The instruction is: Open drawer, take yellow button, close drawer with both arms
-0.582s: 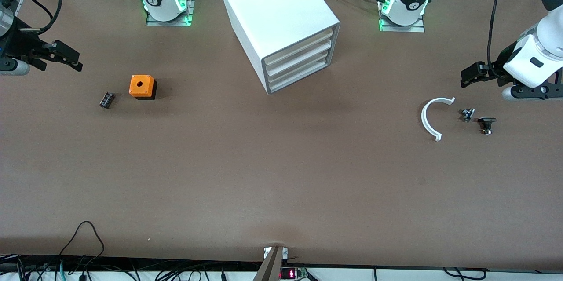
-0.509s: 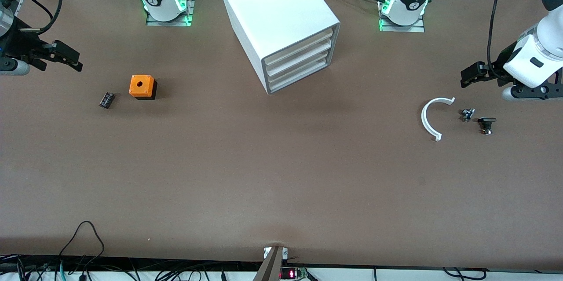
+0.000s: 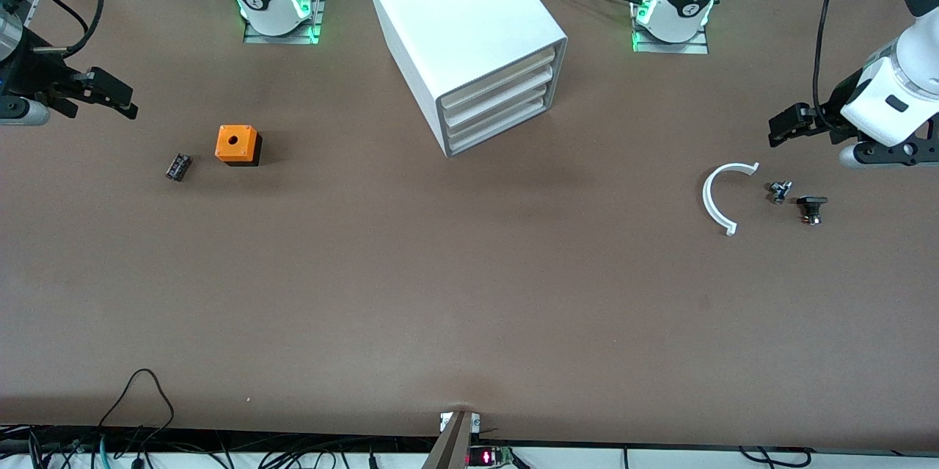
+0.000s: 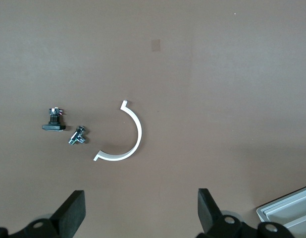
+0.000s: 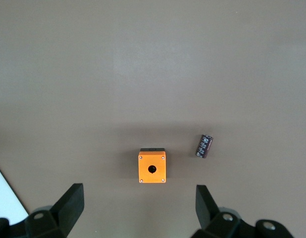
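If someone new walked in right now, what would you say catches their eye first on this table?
The white cabinet stands between the arm bases, all its drawers shut. Next comes the orange cube with a round hole, toward the right arm's end, a small black cylinder beside it. Both grippers are open and empty: the right gripper hangs over that end, the left gripper over the other, near a white curved strip.

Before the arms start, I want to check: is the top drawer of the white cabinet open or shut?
Shut. The top drawer sits flush with the other drawer fronts in the cabinet; nothing is pulled out.
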Tool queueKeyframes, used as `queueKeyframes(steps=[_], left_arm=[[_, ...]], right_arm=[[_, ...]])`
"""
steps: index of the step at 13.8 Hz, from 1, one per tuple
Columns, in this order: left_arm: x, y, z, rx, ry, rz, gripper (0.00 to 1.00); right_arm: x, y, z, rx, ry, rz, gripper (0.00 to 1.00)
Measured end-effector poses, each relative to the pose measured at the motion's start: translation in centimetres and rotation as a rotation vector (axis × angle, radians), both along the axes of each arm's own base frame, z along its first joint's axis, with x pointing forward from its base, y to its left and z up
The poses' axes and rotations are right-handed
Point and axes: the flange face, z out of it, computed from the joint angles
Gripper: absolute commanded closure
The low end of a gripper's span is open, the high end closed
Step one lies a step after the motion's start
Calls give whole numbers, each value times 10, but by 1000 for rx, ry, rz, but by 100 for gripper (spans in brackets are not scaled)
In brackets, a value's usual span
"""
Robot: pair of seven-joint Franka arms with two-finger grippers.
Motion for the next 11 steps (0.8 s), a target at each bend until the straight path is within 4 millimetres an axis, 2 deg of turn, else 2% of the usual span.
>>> queueKeyframes(steps=[4, 11], left_arm=[[1, -2, 6, 0, -12, -3, 0], [7, -2, 2, 1, -9, -2, 0]], right_arm=[[0, 0, 1, 0, -1, 0, 0], [0, 0, 1, 0, -1, 0, 0]])
